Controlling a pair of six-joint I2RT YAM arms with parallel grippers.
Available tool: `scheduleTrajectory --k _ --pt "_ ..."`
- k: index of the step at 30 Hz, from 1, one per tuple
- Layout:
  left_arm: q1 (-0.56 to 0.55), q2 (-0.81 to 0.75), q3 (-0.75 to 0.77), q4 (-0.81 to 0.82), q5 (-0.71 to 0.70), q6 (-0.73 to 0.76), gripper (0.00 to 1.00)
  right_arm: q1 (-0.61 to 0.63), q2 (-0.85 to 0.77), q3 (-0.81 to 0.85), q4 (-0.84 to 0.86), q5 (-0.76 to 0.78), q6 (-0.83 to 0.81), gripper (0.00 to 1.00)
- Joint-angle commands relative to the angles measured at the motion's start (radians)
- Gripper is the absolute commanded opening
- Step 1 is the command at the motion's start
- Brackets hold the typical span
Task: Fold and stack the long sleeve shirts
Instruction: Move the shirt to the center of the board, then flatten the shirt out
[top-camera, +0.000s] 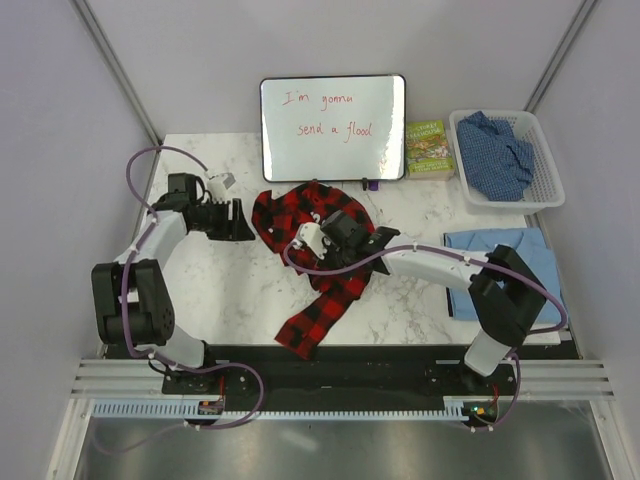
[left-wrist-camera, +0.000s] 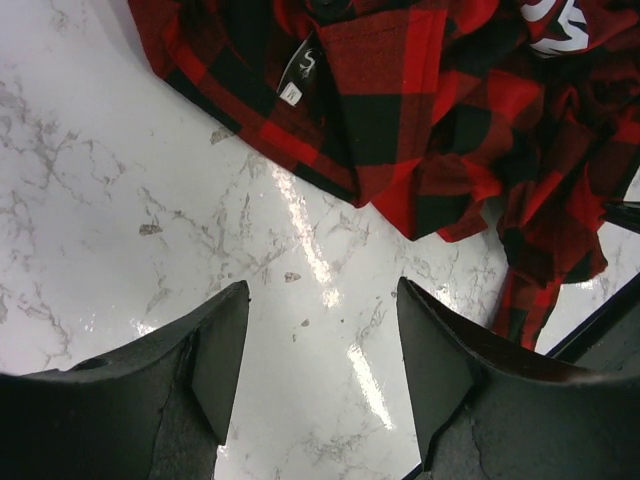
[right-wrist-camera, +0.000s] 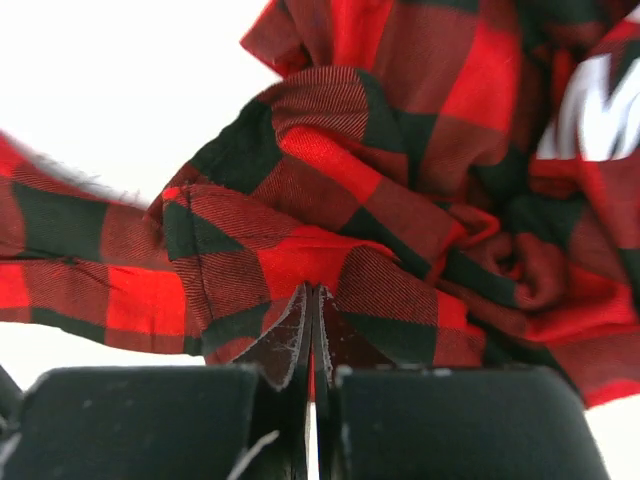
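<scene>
The flannel (top-camera: 283, 222) lies bunched on the surface (top-camera: 230, 290), its long axis running from the far middle to a sleeve (top-camera: 310, 330) trailing at the near edge; the right claw (right-wrist-camera: 312, 310) is pinched tight on a fold near the heap's centre, so that arm is nearer. The left claw (left-wrist-camera: 320, 288) hangs with jaws wide and empty just left of the cloth, not touching it.

We read red handwriting on the whiteboard (top-camera: 333, 128): "I'm gonna send a flood", set in two lines. The green book (top-camera: 429, 148) just beside it has a cover title too small for us to make out. On the flannel (left-wrist-camera: 400, 100) we see white lettering (left-wrist-camera: 548, 30), crumpled and only partly shown, and a black neck label (left-wrist-camera: 308, 68) whose white mark we cannot read.
</scene>
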Motion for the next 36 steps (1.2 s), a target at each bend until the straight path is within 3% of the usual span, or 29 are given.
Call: scheduleTrajectory --k 1,9,14,21,22,24,27,28,31,36 --pt "-0.051 0.021 0.033 0.060 -0.024 -0.048 0.66 -0.008 -0.127 0.079 -0.025 -0.041 -0.017 0.00" --pt "-0.146 0.121 0.038 0.081 -0.059 -0.134 0.61 -0.048 -0.289 0.088 -0.064 -0.130 -0.013 0.00" --pt "-0.201 0.210 0.064 0.112 -0.100 -0.192 0.72 -0.091 -0.365 0.103 -0.081 -0.160 0.026 0.00" --pt "-0.209 0.294 0.058 0.231 -0.077 -0.326 0.64 -0.098 -0.444 0.097 -0.104 -0.194 0.037 0.00" --pt "-0.209 0.297 0.042 0.247 -0.073 -0.342 0.56 -0.098 -0.456 0.093 -0.111 -0.208 0.032 0.00" --pt "-0.208 0.301 0.035 0.279 -0.080 -0.352 0.50 -0.098 -0.471 0.079 -0.116 -0.237 0.020 0.00" --pt "-0.186 0.272 0.024 0.314 -0.084 -0.355 0.26 -0.098 -0.497 0.044 -0.128 -0.243 0.004 0.00" --pt "-0.174 0.252 0.024 0.316 -0.062 -0.359 0.16 -0.098 -0.511 0.034 -0.134 -0.258 0.004 0.00" --pt "-0.129 0.137 0.037 0.316 -0.047 -0.344 0.02 -0.075 -0.539 0.031 -0.136 -0.301 0.021 0.00" --pt "-0.111 -0.098 0.140 0.230 -0.013 -0.255 0.02 0.023 -0.566 0.022 -0.067 -0.349 0.058 0.00"
